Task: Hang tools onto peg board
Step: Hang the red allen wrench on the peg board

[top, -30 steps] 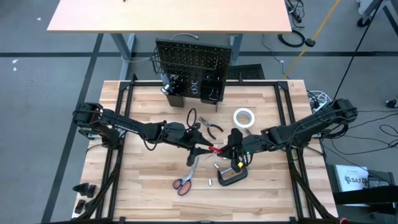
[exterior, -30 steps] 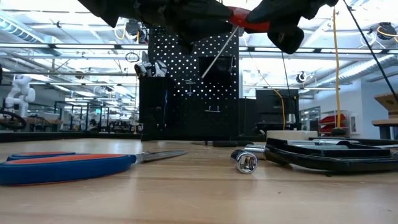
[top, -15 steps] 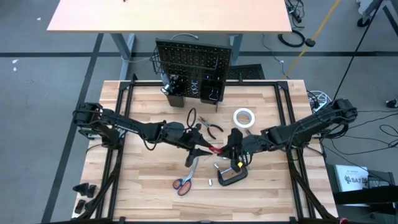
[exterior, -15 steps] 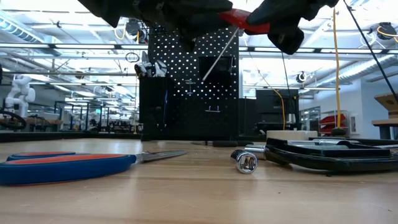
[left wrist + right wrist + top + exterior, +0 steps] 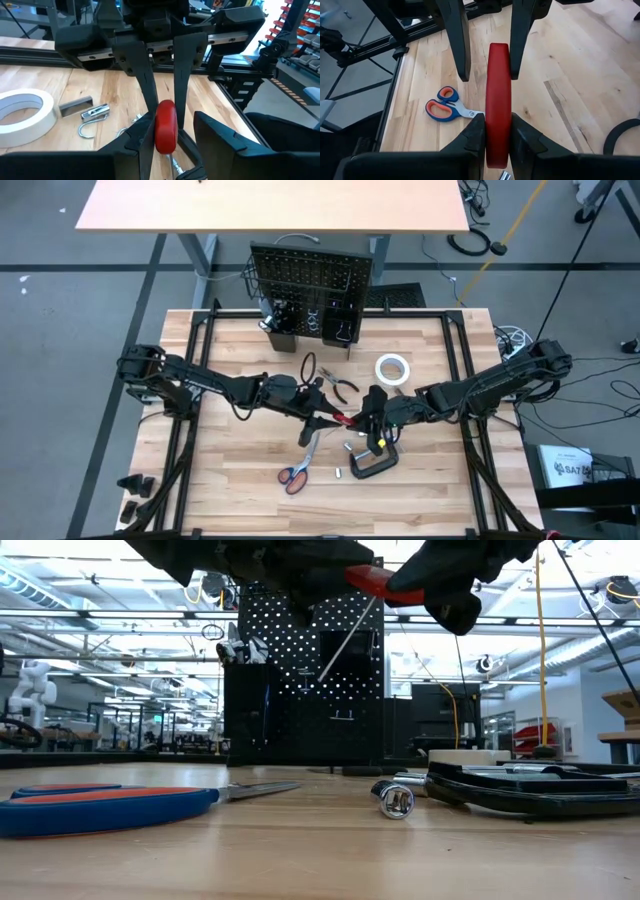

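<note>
A red-handled screwdriver (image 5: 346,420) hangs in the air over the table's middle, between my two grippers. My right gripper (image 5: 372,414) is shut on its handle (image 5: 498,100). My left gripper (image 5: 326,420) is open. Its fingers (image 5: 144,145) stand on either side of the handle's left end (image 5: 165,127); I cannot tell whether they touch it. The thin shaft (image 5: 345,638) slants down from the handle toward the table's left. The black peg board (image 5: 310,275) stands upright at the table's far edge, with black bins (image 5: 338,326) at its foot. My right gripper pinches the red handle's two sides (image 5: 498,131) between its two fingers. The fingers come slanting down from the table's right and lie along the handle. The screwdriver is lifted clear of the table, with its shaft slanting down away from my gripper.
On the table lie orange-handled scissors (image 5: 295,473), a black C-clamp (image 5: 372,463), a white tape roll (image 5: 392,368), dark-handled pliers (image 5: 336,385) and small silver parts (image 5: 351,448). A black frame (image 5: 200,330) rims the tabletop.
My right gripper has gone a little toward the table's left with the screwdriver. The red handle has come closer in between my left gripper's fingers and stays clear of the table.
</note>
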### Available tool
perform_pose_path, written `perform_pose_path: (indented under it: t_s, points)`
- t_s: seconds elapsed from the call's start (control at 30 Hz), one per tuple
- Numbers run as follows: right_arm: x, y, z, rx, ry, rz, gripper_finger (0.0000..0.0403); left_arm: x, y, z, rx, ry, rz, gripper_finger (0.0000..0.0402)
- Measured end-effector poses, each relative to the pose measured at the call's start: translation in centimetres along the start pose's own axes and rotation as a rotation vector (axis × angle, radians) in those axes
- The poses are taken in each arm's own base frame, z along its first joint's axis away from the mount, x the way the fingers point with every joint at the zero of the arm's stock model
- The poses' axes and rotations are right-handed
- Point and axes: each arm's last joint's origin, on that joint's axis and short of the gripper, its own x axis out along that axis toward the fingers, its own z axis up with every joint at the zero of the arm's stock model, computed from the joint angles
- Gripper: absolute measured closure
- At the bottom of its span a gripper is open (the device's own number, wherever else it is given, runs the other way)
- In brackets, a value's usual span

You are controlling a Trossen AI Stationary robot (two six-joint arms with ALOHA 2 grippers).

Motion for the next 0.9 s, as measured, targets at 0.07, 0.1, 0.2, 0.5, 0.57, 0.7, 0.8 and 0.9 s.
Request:
perform_pose_path:
  t_s: [0.07,0.1,0.2,0.5,0.57,0.7,0.8,0.9]
  points:
    - [0.0,0.0,0.0,0.0,-0.001,0.0,0.0357,0.0,0.0,-0.04,0.0,0.004,0.0,0.0267]
    - [0.0,-0.01,0.0,0.0,0.0,-0.001,0.0357,0.0,0.02,-0.07,-0.001,0.008,0.001,0.0267]
    - [0.01,-0.03,-0.01,-0.001,-0.001,-0.002,0.0357,0.0,0.04,-0.17,-0.002,0.019,0.003,0.0267]
    - [0.01,-0.03,0.01,-0.002,-0.005,-0.003,0.0357,0.0,0.04,-0.2,0.027,0.023,0.004,0.0276]
    - [0.01,-0.03,0.02,-0.002,-0.005,-0.002,0.0357,0.0,0.05,-0.19,0.032,0.022,0.007,0.0296]
    - [0.01,-0.03,0.0,-0.009,-0.002,-0.002,0.0355,0.0,0.05,-0.19,0.054,0.022,0.008,0.0362]
    - [0.01,-0.04,-0.01,-0.011,-0.004,-0.007,0.0335,0.0,0.06,-0.17,0.069,0.021,0.015,0.0378]
    - [0.01,-0.04,0.17,-0.001,-0.025,-0.012,0.0301,0.0,0.06,-0.2,0.087,0.022,0.037,0.0378]
